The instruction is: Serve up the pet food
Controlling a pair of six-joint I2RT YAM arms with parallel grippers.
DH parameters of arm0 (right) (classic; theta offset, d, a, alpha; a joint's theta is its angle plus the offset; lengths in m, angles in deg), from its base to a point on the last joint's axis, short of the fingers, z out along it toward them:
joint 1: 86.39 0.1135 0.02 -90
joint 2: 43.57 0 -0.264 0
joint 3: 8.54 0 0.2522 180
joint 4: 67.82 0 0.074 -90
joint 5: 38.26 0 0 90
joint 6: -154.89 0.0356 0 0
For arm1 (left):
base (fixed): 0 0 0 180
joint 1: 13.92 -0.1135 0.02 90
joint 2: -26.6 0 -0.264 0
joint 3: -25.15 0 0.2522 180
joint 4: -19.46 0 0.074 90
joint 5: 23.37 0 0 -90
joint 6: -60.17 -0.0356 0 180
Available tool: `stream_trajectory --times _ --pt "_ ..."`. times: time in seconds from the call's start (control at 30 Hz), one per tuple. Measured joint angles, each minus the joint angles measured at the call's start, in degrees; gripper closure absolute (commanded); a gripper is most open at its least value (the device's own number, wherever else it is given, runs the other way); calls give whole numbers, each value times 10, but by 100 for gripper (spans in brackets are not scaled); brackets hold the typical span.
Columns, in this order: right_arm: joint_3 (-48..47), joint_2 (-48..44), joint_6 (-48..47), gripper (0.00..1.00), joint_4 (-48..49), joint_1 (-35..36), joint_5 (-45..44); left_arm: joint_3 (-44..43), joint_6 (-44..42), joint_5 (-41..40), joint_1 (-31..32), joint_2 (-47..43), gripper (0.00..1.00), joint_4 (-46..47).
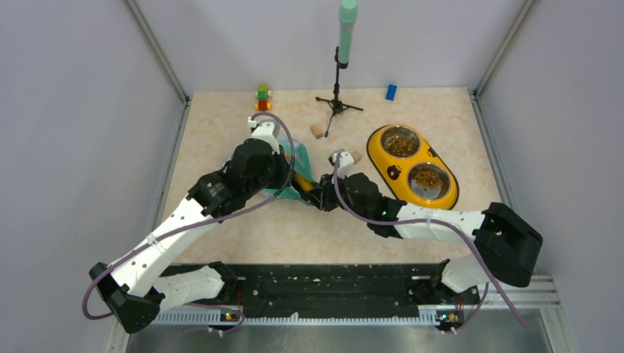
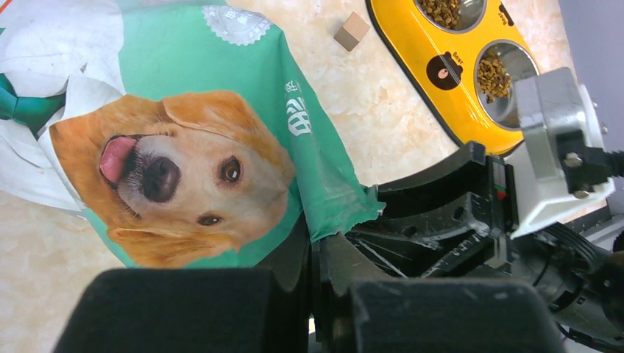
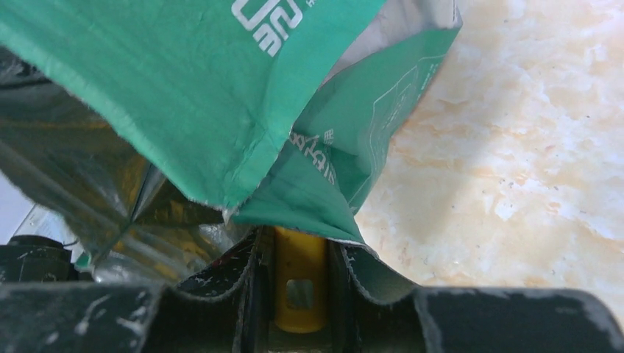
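Observation:
The teal-and-white pouch (image 2: pixel 184 88) with the golden dog's face is held up over the table, mostly hidden under the arms in the top view (image 1: pixel 283 193). My left gripper (image 2: pixel 335 248) is shut on the pouch's torn edge. My right gripper (image 3: pixel 300 246) is shut on a yellow scoop handle (image 3: pixel 300 283) that runs into the pouch's open mouth (image 3: pixel 184 213); the scoop's head is hidden inside. Both grippers meet at mid-table (image 1: pixel 305 187). Brown kibble (image 1: pixel 401 145) lies in both steel cups of the yellow double bowl (image 1: pixel 383 168), to the right of the grippers.
A tan wooden cube sits behind the grippers, another (image 1: pixel 356 156) by the bowl. A small tripod with a teal tube (image 1: pixel 338 103) stands at the back. Stacked coloured blocks (image 1: pixel 262 96) and a blue block (image 1: pixel 391 91) sit near the back wall.

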Motion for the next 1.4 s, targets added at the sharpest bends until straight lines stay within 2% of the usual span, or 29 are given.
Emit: stream_trajectory --times 0.3,0.8,0.97,1.17,1.4 --pt "39 -66 -40 100 3 13 -1 -25 2 -32 4 9 100 -29" --pt "38 -166 -125 100 -145 19 19 -103 -39 -53 3 60 100 -85" --pt "19 -196 -146 100 -230 25 28 -111 -44 -55 2 64 100 -94" --pt "-58 -206 -170 100 -354 26 26 -176 -55 -60 -5 104 100 -129" --pt "-110 -244 -181 100 -476 26 28 -190 -76 -60 -5 113 100 -139"
